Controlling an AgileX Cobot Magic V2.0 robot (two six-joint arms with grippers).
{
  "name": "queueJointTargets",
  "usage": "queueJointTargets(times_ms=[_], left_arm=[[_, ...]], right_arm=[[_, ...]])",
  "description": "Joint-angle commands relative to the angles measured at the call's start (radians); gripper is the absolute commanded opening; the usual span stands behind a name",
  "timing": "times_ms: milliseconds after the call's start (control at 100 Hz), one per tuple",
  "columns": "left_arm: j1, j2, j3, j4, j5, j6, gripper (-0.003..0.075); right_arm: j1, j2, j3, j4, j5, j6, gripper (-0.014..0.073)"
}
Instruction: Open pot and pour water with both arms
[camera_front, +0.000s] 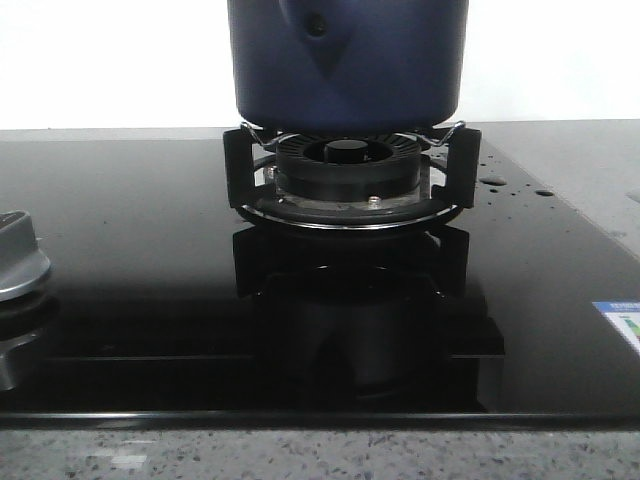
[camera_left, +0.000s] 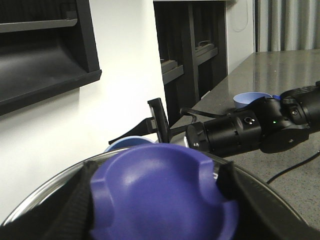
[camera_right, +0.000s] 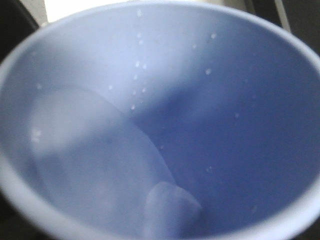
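The left pincer (camera_left: 160, 200) grips the purple lid knob (camera_left: 160, 195) above the dark blue cylindrical pot (camera_front: 347, 62). A pale blue cup (camera_right: 165, 125) fills the right wrist view; the right pincer's state cannot be told. Pouring looks next, calling for a steady tilt.

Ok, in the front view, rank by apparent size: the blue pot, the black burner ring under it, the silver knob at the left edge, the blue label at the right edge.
1. pot, though cropped at the top.
2. burner ring.
3. silver knob, cut off by the frame.
4. label, also cut off.
Knob and label sit nearer the camera, so their ranks are unsure.
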Motion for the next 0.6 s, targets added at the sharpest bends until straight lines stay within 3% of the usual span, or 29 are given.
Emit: queueJointTargets(times_ms=[0, 300, 590], left_arm=[[0.005, -0.022, -0.031, -0.100, -0.011, -0.013, 0.0195], [0.005, -0.022, -0.031, -0.100, -0.011, -0.013, 0.0195], [0.005, -0.022, -0.031, -0.100, -0.011, -0.013, 0.0195]], right_arm=[[0.001, -0.022, -0.062, -0.010, -0.073, -0.011, 0.0216], [0.001, -0.018, -0.070, -0.010, 0.006, -0.011, 0.0216], [-0.003, 0.011, -0.080, -0.012, -0.026, -0.011, 0.0216]])
